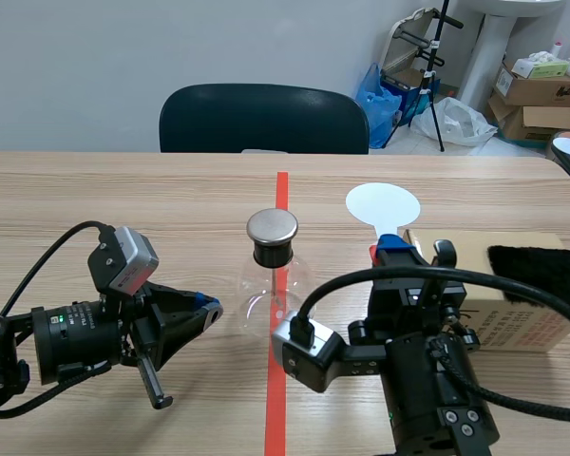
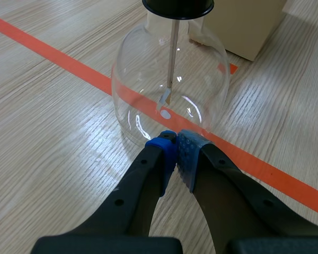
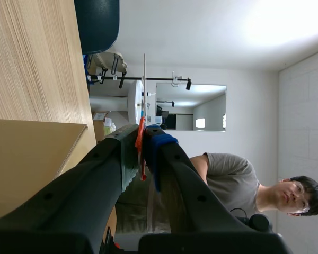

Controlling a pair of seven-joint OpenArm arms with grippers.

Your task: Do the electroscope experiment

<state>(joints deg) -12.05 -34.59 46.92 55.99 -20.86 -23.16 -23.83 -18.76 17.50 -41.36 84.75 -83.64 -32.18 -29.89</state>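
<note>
While the left gripper (image 2: 176,140) sits closed on nothing, tips just short of the electroscope (image 2: 169,79) glass, the right gripper (image 3: 143,135), right of the electroscope, clamps the white disc wand (image 1: 382,203). Its red handle is mostly hidden by the fingers.

No text can be read with certainty. The cardboard box (image 1: 513,318) on the bench (image 1: 123,190) carries small dark print on its front side, but the letters are too small to tell.
</note>
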